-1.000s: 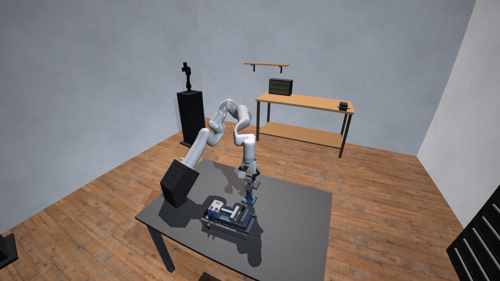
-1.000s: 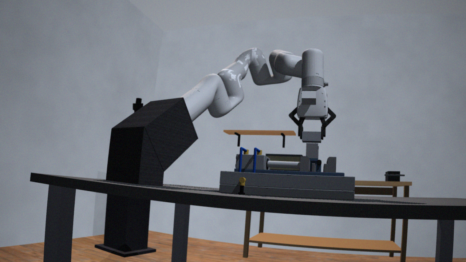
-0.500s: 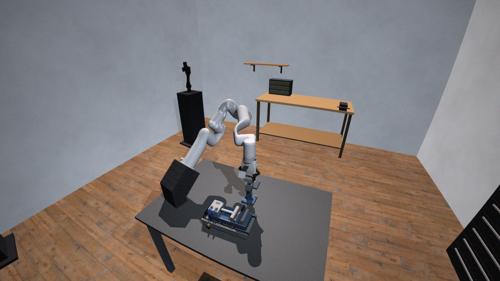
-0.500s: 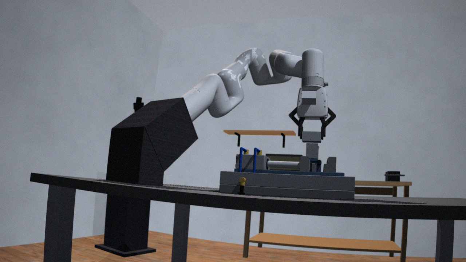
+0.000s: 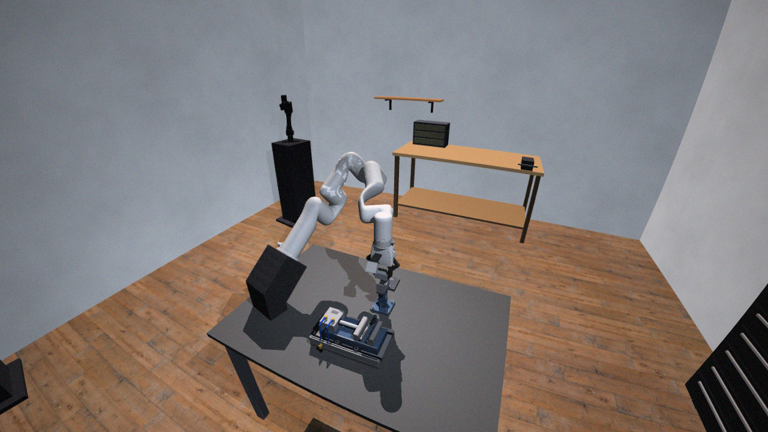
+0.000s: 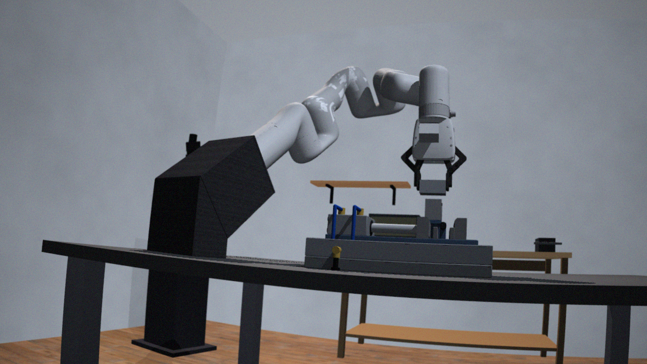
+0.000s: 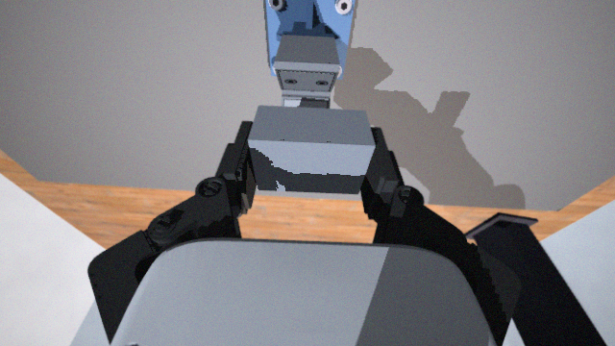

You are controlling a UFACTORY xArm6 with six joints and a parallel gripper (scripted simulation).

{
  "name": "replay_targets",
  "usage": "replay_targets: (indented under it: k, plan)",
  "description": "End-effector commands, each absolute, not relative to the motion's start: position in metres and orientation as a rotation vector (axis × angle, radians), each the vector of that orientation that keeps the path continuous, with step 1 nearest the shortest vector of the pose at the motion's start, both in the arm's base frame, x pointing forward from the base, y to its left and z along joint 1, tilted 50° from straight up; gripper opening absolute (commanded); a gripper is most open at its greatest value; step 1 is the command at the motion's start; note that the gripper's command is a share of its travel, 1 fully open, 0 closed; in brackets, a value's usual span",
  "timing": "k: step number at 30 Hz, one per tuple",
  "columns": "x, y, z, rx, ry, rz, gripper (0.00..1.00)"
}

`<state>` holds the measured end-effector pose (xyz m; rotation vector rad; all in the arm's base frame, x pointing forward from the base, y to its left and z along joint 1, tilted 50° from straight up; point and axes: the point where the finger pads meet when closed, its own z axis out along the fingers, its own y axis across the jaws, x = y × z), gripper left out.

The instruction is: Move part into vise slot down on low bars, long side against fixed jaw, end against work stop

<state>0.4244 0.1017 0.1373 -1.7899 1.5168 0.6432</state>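
My gripper (image 6: 432, 184) is shut on the part (image 6: 432, 186), a plain grey block, and holds it in the air with its long side level. In the wrist view the part (image 7: 311, 149) sits between the two black fingers, and its milled slot does not show. Right under it stands the V-block (image 7: 307, 62), a grey rest on a blue base; the part hangs a little above it (image 6: 433, 209), apart from it. The vise (image 5: 351, 335) stands nearer the table's front edge, jaws open, with the air cylinder (image 6: 348, 225) on one side and the fixed jaw (image 6: 457, 228) on the other.
The arm's black pedestal (image 5: 275, 287) stands at the table's left corner. Two blue hoses (image 6: 343, 219) rise from the cylinder end of the vise. A wooden workbench (image 5: 467, 182) and a wall shelf stand far behind, off the table.
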Motion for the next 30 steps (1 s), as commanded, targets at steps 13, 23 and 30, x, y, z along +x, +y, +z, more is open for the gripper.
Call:
replay_targets:
  k: [13,23,30]
  plan:
    - [0.424,0.084,0.152,-1.789,1.517,0.639,0.00]
    - [0.423,0.074,0.160,-1.789,1.517,0.639,0.00]
    - [0.423,0.070,0.164,-1.789,1.517,0.639,0.00]
